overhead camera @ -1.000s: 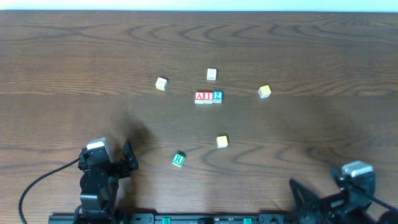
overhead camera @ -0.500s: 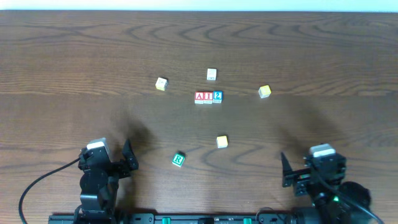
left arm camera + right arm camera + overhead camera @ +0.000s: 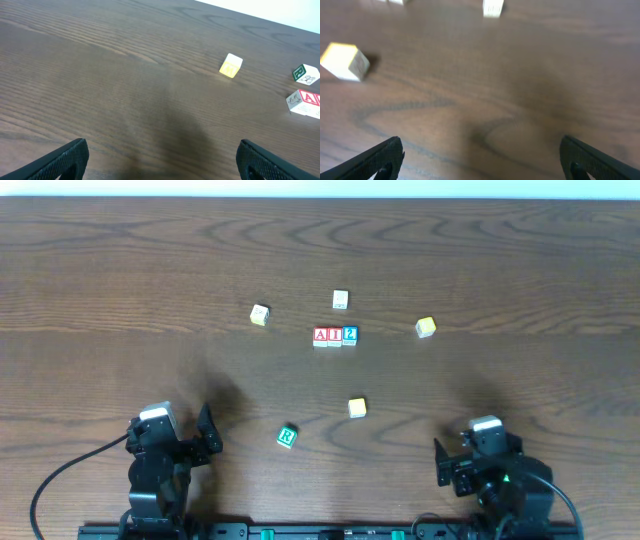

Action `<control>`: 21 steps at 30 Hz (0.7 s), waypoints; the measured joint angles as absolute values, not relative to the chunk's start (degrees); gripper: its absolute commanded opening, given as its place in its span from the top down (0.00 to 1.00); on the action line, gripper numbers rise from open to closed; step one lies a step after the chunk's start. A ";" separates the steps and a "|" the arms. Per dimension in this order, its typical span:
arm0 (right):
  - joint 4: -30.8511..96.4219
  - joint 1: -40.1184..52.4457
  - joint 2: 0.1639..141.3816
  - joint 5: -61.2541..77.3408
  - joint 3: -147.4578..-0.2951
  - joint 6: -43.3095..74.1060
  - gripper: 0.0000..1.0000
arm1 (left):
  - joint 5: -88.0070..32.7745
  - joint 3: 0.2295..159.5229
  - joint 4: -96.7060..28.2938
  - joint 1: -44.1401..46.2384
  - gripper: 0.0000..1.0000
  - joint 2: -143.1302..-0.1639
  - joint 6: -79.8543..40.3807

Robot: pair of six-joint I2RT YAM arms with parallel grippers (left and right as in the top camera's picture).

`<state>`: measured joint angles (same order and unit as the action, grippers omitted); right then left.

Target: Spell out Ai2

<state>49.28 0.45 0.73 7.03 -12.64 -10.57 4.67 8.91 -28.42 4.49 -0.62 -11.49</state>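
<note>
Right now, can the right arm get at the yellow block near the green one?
Probably yes. The right claw is open, and only bare table lies between it and the yellow block, which sits apart from the other blocks.

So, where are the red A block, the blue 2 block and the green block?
red A block [image 3: 320,335], overhead view, on its lettered top face.
blue 2 block [image 3: 350,335], overhead view, on its top face.
green block [image 3: 287,437], overhead view, on its top face.
</note>
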 measured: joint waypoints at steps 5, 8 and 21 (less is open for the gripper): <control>48.38 0.45 0.71 7.09 -11.60 -9.45 0.01 | 4.67 8.91 -28.42 4.49 0.04 -0.62 -11.49; 48.36 0.45 0.71 7.11 -11.60 -9.26 0.01 | 4.67 8.91 -28.45 4.49 0.05 -0.62 -11.49; 48.36 0.45 0.71 7.09 -11.60 -9.23 0.01 | 4.67 8.91 -28.45 4.49 0.04 -0.62 -11.49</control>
<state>48.36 0.45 0.71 7.09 -11.60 -9.23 4.67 8.91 -28.45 4.49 -0.62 -11.49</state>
